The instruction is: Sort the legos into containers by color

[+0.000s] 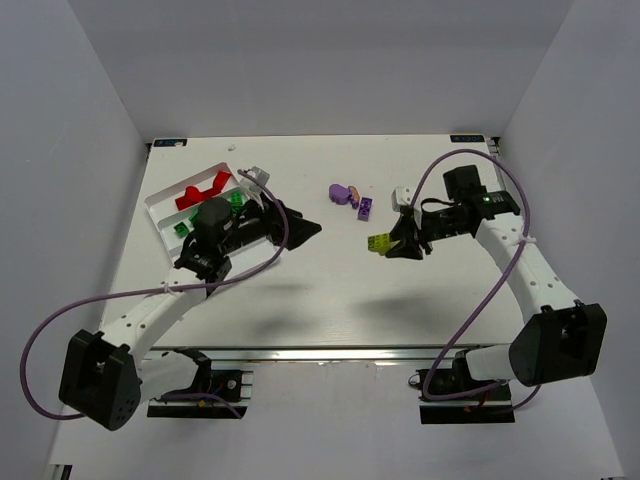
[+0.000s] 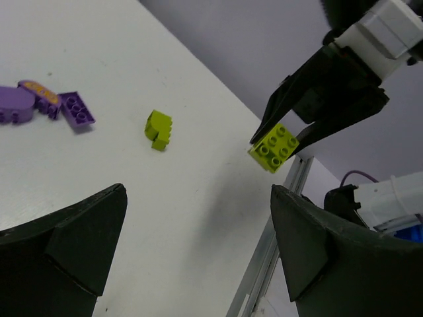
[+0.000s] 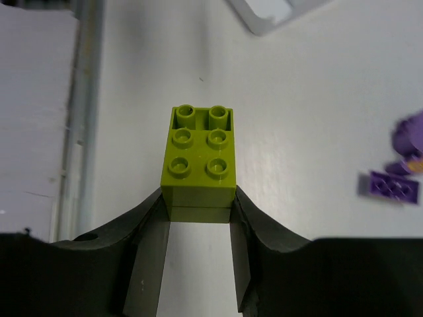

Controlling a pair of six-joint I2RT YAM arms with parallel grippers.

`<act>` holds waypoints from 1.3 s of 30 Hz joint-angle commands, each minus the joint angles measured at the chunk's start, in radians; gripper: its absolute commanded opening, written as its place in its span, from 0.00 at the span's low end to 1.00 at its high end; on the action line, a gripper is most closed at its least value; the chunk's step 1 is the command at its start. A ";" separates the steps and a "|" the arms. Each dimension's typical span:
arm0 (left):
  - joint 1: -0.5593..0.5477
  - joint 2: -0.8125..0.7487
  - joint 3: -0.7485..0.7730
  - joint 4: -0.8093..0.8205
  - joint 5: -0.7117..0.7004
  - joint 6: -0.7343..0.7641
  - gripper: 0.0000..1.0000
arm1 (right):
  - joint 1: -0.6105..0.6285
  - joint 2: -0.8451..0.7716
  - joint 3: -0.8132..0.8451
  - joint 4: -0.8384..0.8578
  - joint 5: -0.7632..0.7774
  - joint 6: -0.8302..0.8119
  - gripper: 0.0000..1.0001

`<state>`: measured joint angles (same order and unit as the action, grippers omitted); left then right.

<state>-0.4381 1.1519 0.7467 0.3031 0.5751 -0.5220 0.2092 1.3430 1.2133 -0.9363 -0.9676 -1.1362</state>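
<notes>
Overhead, the white tray [image 1: 155, 212] sits at the table's [image 1: 330, 300] far left, with red bricks [image 1: 200, 190] and green bricks [image 1: 182, 230] in its compartments. The left gripper [image 1: 308, 228] hangs just right of the tray, fingers spread wide and empty. The right gripper [image 1: 392, 250] is well to the tray's right, and the purple bricks [image 1: 342, 192] lie between it and the tray, farther back.

From the left wrist, the right gripper pinches a yellow-green brick [image 2: 274, 146] clear of the tabletop. A second yellow-green brick [image 2: 158, 129] lies loose nearby.

From the right wrist, both pads [image 3: 151, 264] press that held brick's sides, studs up, with the tray's corner beyond it.
</notes>
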 commanded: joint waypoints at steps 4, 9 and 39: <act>-0.059 -0.130 -0.061 0.154 0.091 0.078 0.98 | 0.128 -0.018 0.012 -0.073 -0.218 0.055 0.00; -0.117 -0.161 -0.102 0.205 0.137 0.126 0.96 | 0.258 -0.005 0.019 0.017 -0.241 0.214 0.00; -0.197 -0.175 -0.096 0.125 0.137 0.220 0.93 | 0.343 -0.093 -0.161 0.415 -0.112 0.601 0.00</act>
<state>-0.6250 0.9844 0.6342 0.4557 0.7147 -0.3370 0.5457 1.2758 1.0611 -0.5648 -1.0790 -0.5587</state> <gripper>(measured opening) 0.931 0.430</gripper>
